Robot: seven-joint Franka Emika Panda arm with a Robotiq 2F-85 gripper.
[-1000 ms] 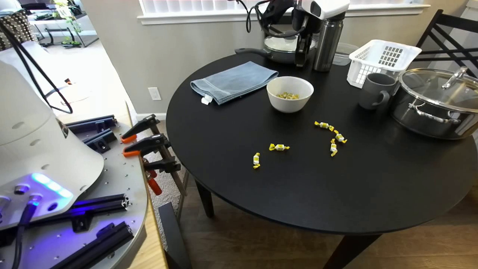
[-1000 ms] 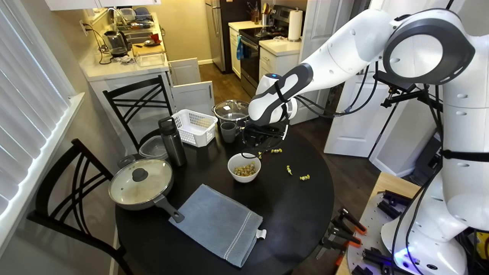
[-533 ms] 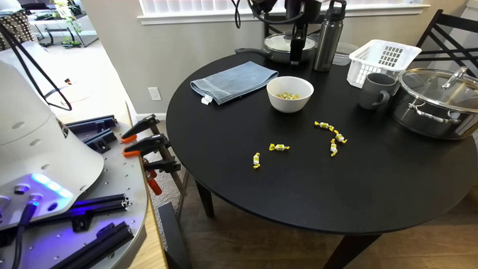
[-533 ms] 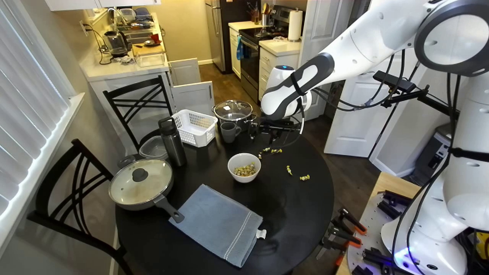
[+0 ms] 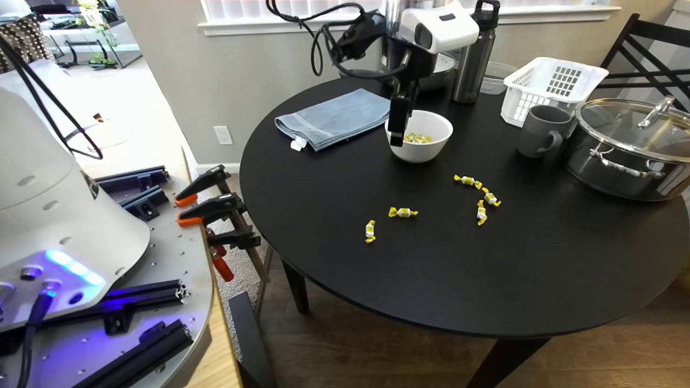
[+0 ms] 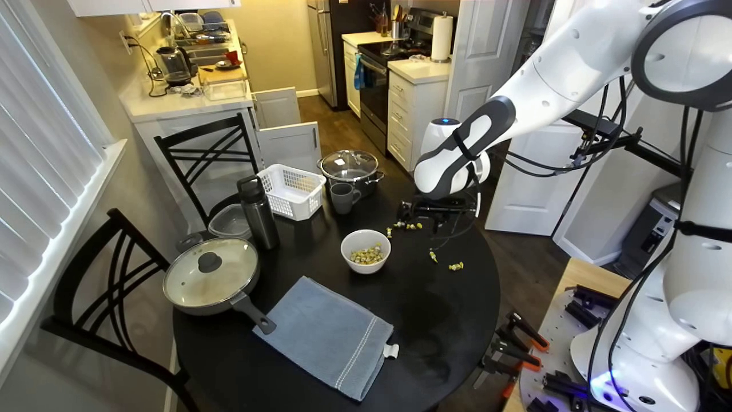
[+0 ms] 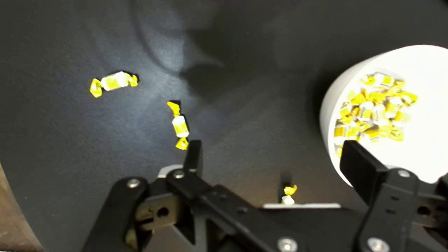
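A yellow-wrapped candy (image 7: 288, 199), partly hidden by the robot's gripper (image 7: 274, 161), shows just one end in the wrist view, on the table (image 7: 87, 147) below the gap between widely spread jaws. One fingertip (image 7: 358, 171) blocks part of the rim of a white bowl (image 7: 330, 108), cropped at one side, its interior partly washed out by glare. Two more candies (image 7: 180, 126) lie outside the jaws.

the small yellow-and-white wrapped candies (image 7: 180, 126) look crinkled and glossy, the round white bowl (image 5: 420, 153) smooth. the folded blue-grey cloth (image 6: 331, 337) is matt, the tall grey metal bottle (image 6: 261, 222) softly shiny.
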